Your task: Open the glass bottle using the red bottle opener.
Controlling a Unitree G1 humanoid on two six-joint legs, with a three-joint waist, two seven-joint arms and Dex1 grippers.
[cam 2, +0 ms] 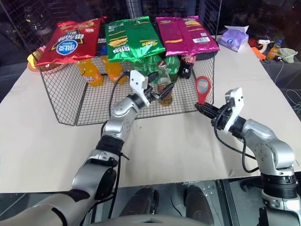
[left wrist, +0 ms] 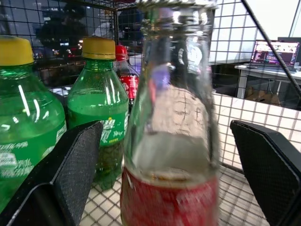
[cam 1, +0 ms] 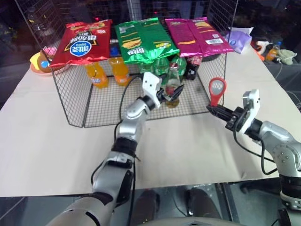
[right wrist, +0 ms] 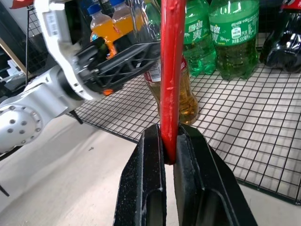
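Your left gripper [cam 1: 172,93], fingers spread, straddles the glass bottle [cam 1: 173,85]; your right gripper [cam 1: 212,109] clamps the red bottle opener [cam 1: 217,90]. Close off-centre and the bottle could tip.

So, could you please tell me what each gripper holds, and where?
Right gripper: red bottle opener, by its handle. Left gripper: nothing, open around the glass bottle.
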